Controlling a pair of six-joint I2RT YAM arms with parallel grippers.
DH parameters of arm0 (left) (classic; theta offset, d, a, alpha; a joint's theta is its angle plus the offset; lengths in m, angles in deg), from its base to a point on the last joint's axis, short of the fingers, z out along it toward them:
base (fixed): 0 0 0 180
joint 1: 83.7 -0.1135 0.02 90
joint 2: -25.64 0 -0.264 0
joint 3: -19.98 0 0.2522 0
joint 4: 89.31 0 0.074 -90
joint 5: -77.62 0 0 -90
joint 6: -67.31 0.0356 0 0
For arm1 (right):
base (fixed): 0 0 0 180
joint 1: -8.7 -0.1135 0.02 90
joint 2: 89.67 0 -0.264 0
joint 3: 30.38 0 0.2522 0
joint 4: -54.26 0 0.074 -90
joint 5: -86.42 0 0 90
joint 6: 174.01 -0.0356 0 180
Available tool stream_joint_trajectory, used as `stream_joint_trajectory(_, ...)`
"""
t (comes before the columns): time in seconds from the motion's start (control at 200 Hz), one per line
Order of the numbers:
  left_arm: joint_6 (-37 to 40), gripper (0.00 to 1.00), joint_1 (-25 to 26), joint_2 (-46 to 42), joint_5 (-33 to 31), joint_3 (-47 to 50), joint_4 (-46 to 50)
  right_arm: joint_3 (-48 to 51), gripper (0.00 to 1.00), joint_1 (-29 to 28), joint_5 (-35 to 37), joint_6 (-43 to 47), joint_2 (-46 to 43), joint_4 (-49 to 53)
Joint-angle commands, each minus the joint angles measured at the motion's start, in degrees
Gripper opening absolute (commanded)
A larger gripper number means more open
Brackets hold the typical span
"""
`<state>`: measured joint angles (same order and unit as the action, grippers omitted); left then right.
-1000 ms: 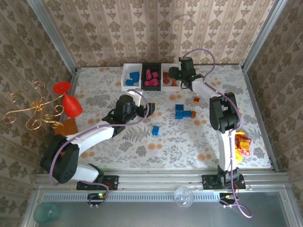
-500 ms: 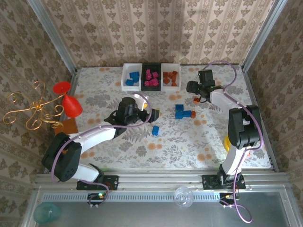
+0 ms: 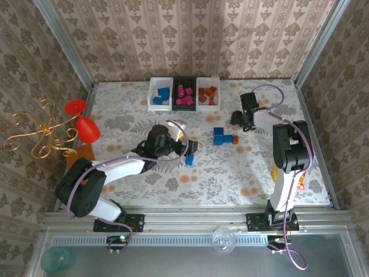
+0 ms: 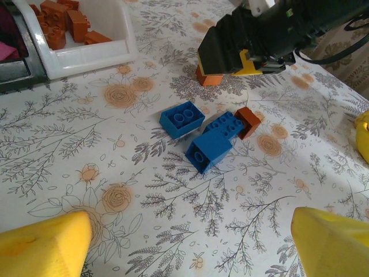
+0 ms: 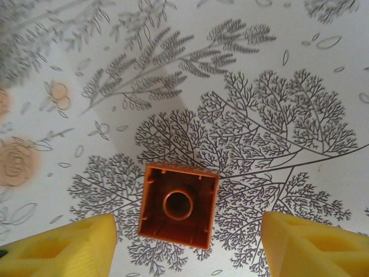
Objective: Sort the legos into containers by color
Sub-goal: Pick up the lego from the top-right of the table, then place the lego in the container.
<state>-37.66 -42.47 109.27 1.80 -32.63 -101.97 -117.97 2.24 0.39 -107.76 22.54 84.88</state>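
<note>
Swinging away from the white bin [image 3: 208, 96] of orange pieces, the right hand [image 5: 185, 238] has dropped over a lone orange brick [image 5: 179, 205] on the bench [image 5: 271, 81]. The brick sits inside its released span, touching neither side, so the pickup looks next. Meanwhile the left hand [image 4: 187, 245], also released, has edged toward the blue bricks [image 4: 209, 149] ahead of it.

Orange square brick [image 5: 179, 206]: moulded plastic, smooth, a slight sheen is seen on the hollow face. Blue bricks [image 4: 182, 118]: same smooth plastic, gloss is noted on the studs. White rectangular bin [image 4: 86, 52]: smooth semi-gloss plastic. Floral-printed table covering [image 5: 259, 86]: matt and flat; cloth or vinyl cannot be determined. Yellow wedge-shaped fingers [image 5: 63, 245]: matt plastic, faintly grainy. Silver frame rails [image 3: 190, 220]: bare metal, satin finish.
</note>
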Motion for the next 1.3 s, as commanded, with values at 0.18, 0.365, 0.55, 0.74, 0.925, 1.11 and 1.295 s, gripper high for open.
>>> stream_joint_trajectory(0.18, 0.74, 0.90, 0.25, 0.12, 0.90, -0.08, -0.93, -2.77, 0.55, 0.13, -1.87, -1.79, 3.98, 1.39)
stream_joint_trajectory(0.365, 0.72, 0.90, 0.24, 0.33, 1.03, -0.15, -0.94, -4.40, 0.46, 0.13, -2.29, -1.57, 5.70, 0.89)
stream_joint_trajectory(0.55, 0.55, 0.90, 0.25, 0.53, 1.21, -0.30, -0.89, -6.00, 0.38, 0.13, -2.91, -0.69, 6.04, 0.74)
stream_joint_trajectory(0.74, 0.55, 0.90, -0.07, -0.96, -0.81, 0.48, -0.79, 0.77, 0.33, -0.69, -7.64, -0.91, -2.02, -8.39)
stream_joint_trajectory(0.925, 0.09, 0.90, -1.53, -4.01, -5.05, 2.42, -0.75, 2.97, 0.31, -4.68, -11.61, -2.29, -6.34, -18.60)
stream_joint_trajectory(1.11, -3.14, 0.90, -4.27, -7.83, -11.14, 5.72, -1.14, -6.15, 0.31, -8.17, -9.82, -1.24, -0.54, -18.11)
stream_joint_trajectory(1.295, -5.37, 0.90, -7.50, -10.57, -13.23, 7.99, -1.05, -19.36, 0.31, -9.27, -8.64, -1.50, 9.52, -14.70)
